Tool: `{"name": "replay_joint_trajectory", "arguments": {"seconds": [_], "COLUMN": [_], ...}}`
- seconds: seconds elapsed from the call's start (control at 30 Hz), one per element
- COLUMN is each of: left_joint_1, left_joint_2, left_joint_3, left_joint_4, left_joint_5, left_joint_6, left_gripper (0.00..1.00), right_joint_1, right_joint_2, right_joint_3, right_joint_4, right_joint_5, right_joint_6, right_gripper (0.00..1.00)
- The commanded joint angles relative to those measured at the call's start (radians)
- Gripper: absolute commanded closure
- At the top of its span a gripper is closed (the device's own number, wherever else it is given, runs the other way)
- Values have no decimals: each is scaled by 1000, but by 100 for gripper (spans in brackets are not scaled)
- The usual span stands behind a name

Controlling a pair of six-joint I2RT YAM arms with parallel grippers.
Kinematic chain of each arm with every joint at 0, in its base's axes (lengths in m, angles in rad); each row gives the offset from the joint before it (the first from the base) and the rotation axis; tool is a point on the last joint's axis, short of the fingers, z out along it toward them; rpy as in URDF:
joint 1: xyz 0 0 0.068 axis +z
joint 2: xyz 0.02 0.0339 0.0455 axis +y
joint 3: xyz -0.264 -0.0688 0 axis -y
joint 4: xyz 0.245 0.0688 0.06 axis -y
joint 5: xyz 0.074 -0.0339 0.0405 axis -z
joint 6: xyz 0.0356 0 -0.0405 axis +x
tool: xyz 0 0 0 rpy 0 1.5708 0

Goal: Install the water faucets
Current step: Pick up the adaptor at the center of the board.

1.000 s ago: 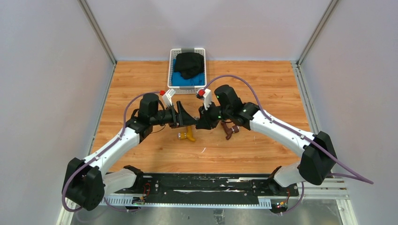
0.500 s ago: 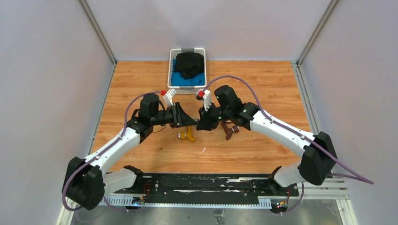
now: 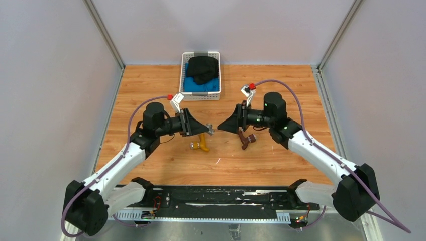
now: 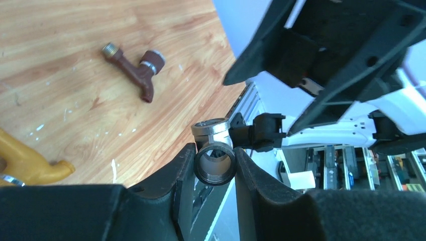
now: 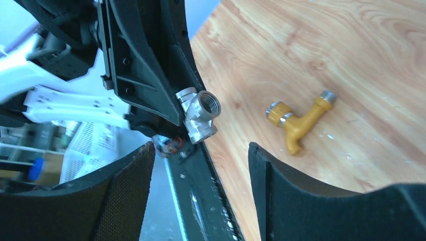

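- The left claw is clamped on the grey fitting, one finger pressed to each side of its round body.
- The grey fitting is a short tee-shaped metal piece. It hangs in the air above the counter, and one threaded open mouth faces the right claw.
- The right claw stands with its fingers wide apart and nothing between them. It points left toward the fitting and is apart from it.
- The yellow faucet lies flat on the counter, just near of the left claw's tip and touching neither claw. Its silvery ends show in the right wrist view.
- The brown faucet lies flat on the counter to the right of the yellow one, well apart from it. From above it sits below the right claw's body, and nothing grips it.
- A white basket sits at the far edge of the counter, with black and blue cloth inside.
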Motion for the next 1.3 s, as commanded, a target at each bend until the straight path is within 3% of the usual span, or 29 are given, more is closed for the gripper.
{"name": "replay_joint_trajectory", "arguments": {"seconds": [0.0,0.5,0.7,0.93,1.1,1.27], "left_joint_1": [0,0,0,1,1,1], "left_joint_2": [-66,-108,-116,-110,-112,-117], "left_joint_3": [-13,-42,-46,-43,-37,-31], "left_joint_4": [122,263,271,272,272,276], "left_joint_5": [-29,-91,-104,-130,-131,-132], "left_joint_6": [-46,-193,-209,-208,-215,-221], "left_gripper": [100,100,100,100,100,100], "right_joint_1": [-24,-18,-4,7,22,32], "right_joint_2": [-18,258,383,394,401,430], "right_joint_3": [-128,-245,-243,-242,-222,-216], "right_joint_4": [450,1244,1480,1507,1502,1515], "right_joint_5": [-68,-105,-110,-120,-141,-134], "right_joint_6": [402,853,998,1004,1000,1005], "right_gripper": [32,31,41,52,46,48]}}
